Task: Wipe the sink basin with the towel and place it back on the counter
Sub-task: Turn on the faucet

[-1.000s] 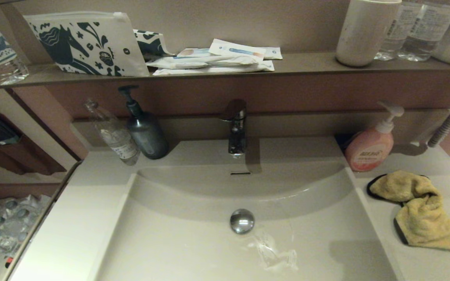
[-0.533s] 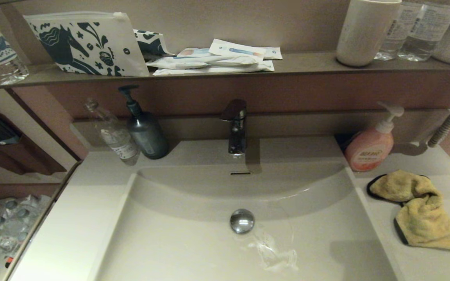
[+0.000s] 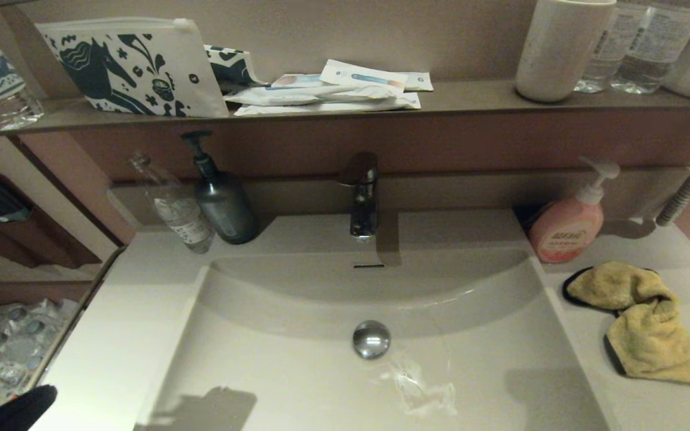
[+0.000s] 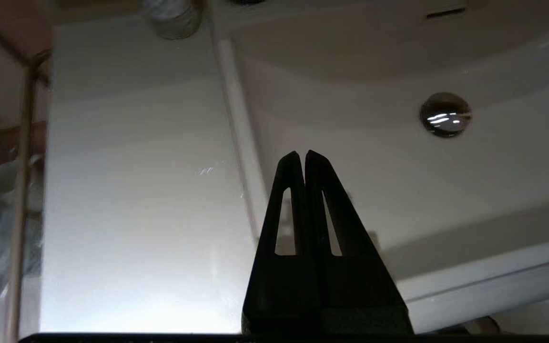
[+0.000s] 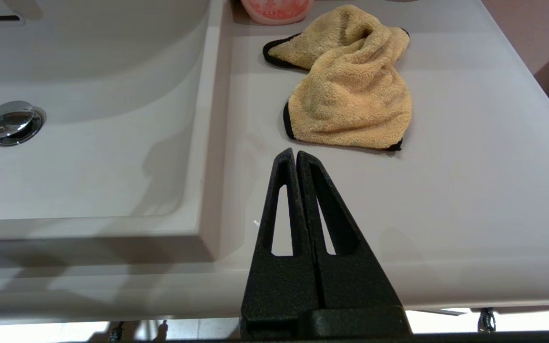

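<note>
From the head view, the towel (image 3: 635, 320) lies crumpled on the tabletop (image 3: 668, 407) to the right of the sink basin (image 3: 297, 371), just in front of the pink soap bottle (image 3: 566, 227); the chrome drain plug (image 3: 371, 339) sits mid-basin below the faucet (image 3: 362, 197), and a dark tip of the left gripper (image 3: 15, 413) shows at the lower left corner over the tabletop edge. In the left wrist view, the left gripper (image 4: 301, 157) hangs above the basin's left rim (image 4: 241, 143) with its jaws pressed together, empty. In the right wrist view, the right gripper (image 5: 293, 155) hovers over the tabletop near the towel (image 5: 350, 95), apart from it, jaws pressed together and empty.
</note>
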You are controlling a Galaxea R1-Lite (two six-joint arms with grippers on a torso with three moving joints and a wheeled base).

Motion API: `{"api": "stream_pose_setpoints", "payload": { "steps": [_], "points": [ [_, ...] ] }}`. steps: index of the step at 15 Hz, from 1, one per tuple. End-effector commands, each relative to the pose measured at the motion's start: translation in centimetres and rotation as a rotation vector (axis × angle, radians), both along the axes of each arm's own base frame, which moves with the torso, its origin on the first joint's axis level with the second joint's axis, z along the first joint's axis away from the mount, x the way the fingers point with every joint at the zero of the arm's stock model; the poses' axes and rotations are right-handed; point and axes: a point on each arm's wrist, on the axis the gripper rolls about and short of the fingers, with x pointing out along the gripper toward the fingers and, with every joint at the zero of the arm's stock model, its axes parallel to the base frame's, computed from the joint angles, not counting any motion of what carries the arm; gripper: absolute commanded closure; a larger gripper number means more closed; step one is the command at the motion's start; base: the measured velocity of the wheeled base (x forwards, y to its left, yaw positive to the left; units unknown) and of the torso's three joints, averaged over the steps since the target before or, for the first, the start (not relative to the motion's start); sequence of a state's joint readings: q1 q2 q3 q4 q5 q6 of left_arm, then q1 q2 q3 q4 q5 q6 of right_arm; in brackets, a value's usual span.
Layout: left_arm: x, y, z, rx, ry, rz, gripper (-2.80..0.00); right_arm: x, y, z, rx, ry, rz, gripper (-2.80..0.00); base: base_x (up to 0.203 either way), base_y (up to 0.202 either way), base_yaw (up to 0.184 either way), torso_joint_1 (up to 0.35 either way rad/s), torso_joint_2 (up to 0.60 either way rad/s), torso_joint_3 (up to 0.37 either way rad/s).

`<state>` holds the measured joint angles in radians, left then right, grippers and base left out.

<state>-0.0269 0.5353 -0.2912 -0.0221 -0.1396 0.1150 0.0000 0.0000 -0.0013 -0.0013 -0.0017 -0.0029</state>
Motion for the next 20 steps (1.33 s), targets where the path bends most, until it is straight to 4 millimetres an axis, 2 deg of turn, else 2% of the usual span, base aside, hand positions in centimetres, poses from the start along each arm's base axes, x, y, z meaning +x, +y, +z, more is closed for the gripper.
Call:
{"api": "stream_pose_setpoints", "payload": {
  "steps": [1,4,8,10,12,15,17,20],
  "points": [
    [2.7,-0.3,0.6,0.003,0.080,-0.080,0.00,0.0,0.0,0.0,-0.001,0.001,0.000,0.00,0.000,0.000,0.000,0.000,0.00,0.000],
    [5.3,-1.6,1.4,-0.010,0.065,-0.259,0.00,0.0,0.0,0.0,-0.002,0.003,0.000,0.00,0.000,0.000,0.000,0.000,0.00,0.000],
    [10.5,-3.6,2.2,-0.026,-0.021,-0.251,0.00,0.0,0.0,0.0,-0.001,0.001,0.000,0.00,0.000,0.000,0.000,0.000,0.00,0.000],
    [13.2,-5.9,1.8,-0.033,-0.044,-0.234,0.00,0.0,0.0,0.0,-0.001,0.002,0.000,0.00,0.000,0.000,0.000,0.000,0.00,0.000],
    [15.7,-9.4,1.0,-0.033,-0.094,-0.193,0.00,0.0,0.0,0.0,-0.001,0.002,0.000,0.00,0.000,0.000,0.000,0.000,0.00,0.000],
    [18.2,-14.3,0.7,-0.072,-0.207,-0.153,0.00,0.0,0.0,0.0,-0.001,0.002,0.000,0.00,0.000,0.000,0.000,0.000,0.00,0.000],
    [19.7,-16.1,1.3,-0.100,-0.257,-0.130,0.00,0.0,0.0,0.0,-0.001,0.002,0.001,0.00,0.000,0.000,0.000,0.000,0.00,0.000],
    [21.2,-17.4,1.8,-0.117,-0.286,-0.086,0.00,0.0,0.0,0.0,-0.001,0.002,0.000,0.00,0.000,0.000,0.000,0.000,0.00,0.000]
  ]
}}
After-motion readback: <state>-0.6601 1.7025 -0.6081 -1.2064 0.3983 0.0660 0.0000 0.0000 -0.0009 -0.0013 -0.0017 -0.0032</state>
